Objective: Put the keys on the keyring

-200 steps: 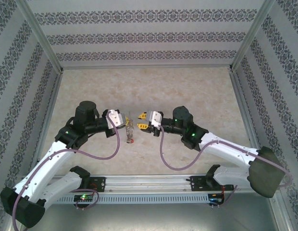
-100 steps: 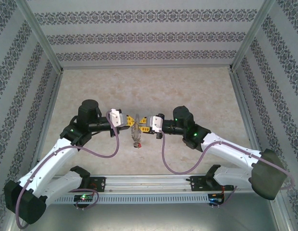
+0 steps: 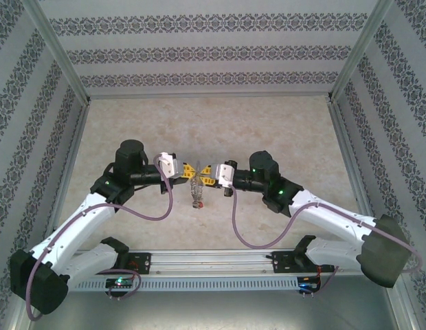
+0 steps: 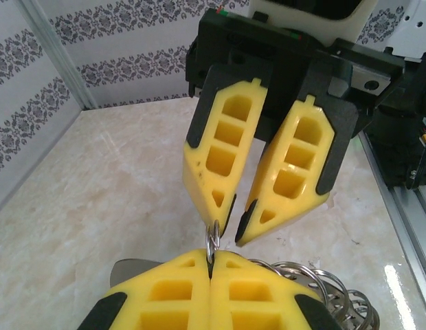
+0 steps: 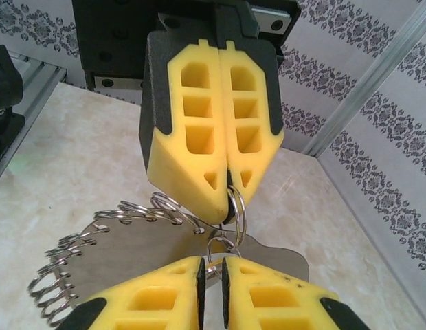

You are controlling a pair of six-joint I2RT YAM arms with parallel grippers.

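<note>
Left end effector [image 4: 210, 260] tight on small ring [image 4: 212, 237]; right end effector [image 5: 212, 269] narrowly ajar.

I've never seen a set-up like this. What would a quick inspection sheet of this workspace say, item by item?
Surface: pale marbled tabletop, no spills seen.
Job's things: small metal ring held above the table. A flat grey metal piece edged with wire loops hangs by it. Keys not clearly made out.
Clutter: nothing seen.
Grippers: left gripper shut on the small metal ring. Right gripper faces it, fingers narrowly apart at the ring.
Cables: a purple cable loops slack off each arm, away from the fingers.
Surroundings: patterned walls, metal frame posts, a rail at the near edge.
</note>
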